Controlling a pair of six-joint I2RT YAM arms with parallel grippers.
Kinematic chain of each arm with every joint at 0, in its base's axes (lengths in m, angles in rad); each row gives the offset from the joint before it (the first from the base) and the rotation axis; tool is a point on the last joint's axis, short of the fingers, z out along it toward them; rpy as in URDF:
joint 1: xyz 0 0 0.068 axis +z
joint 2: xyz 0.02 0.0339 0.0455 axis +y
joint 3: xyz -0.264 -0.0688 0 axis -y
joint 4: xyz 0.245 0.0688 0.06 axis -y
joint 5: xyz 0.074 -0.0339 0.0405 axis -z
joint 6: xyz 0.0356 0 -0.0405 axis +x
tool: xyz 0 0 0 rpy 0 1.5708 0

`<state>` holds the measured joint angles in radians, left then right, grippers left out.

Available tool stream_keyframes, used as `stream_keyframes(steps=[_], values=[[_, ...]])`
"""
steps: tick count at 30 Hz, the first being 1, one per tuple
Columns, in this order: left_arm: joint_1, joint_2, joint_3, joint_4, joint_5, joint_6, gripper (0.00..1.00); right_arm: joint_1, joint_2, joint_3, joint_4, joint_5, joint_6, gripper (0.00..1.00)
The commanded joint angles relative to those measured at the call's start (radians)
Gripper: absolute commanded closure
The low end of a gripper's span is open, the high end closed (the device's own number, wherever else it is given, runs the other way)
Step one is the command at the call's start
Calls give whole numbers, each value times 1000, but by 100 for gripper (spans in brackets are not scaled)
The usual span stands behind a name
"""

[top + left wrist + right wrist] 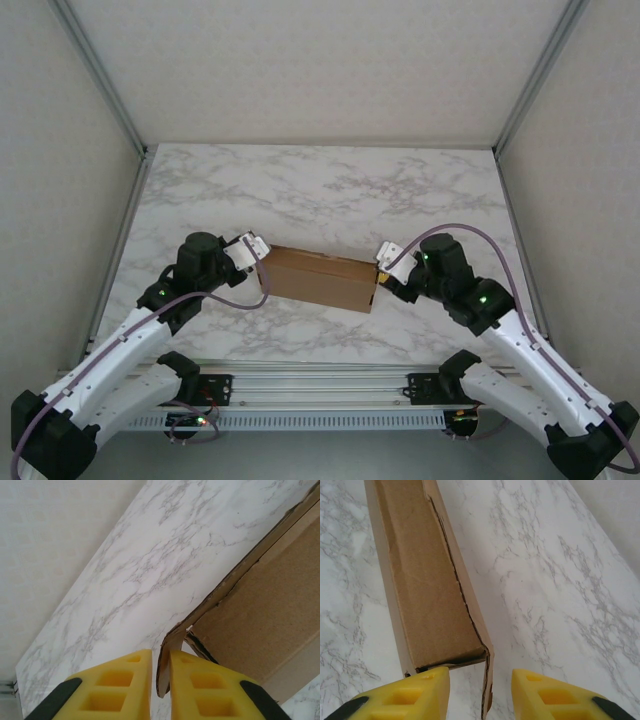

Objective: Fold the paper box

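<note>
The paper box [320, 278], plain brown cardboard, lies as a long shallow shape across the middle of the marble table. My left gripper [258, 250] is at its left end. In the left wrist view the yellow jaws [160, 652] are nearly together with a thin corner flap [164, 676] between them. The flap lies against the right pad, and a slit of table shows by the left pad. My right gripper [383, 262] is at the box's right end. Its jaws [480, 672] stand open around an upright end flap [486, 680] without touching it, beside the box body [430, 590].
The table [320, 185] is white marble, with bare surface behind and in front of the box. Pale walls and metal frame posts [120, 110] bound it left, right and back. A metal rail [320, 385] carrying both arm bases runs along the near edge.
</note>
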<state>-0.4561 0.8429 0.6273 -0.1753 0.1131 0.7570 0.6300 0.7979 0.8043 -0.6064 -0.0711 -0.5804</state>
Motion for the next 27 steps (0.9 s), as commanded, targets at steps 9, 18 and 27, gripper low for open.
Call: stream_keyframes(steps=[9, 18, 27], values=[[7, 24, 9, 16, 37, -22, 91, 16, 68, 42, -3, 66, -12, 74], [6, 3, 2, 4, 60, -33, 100, 23, 114, 59, -11, 105, -16, 90], [0, -43, -11, 6, 86, -85, 100, 31, 167, 110, -34, 114, 15, 100]])
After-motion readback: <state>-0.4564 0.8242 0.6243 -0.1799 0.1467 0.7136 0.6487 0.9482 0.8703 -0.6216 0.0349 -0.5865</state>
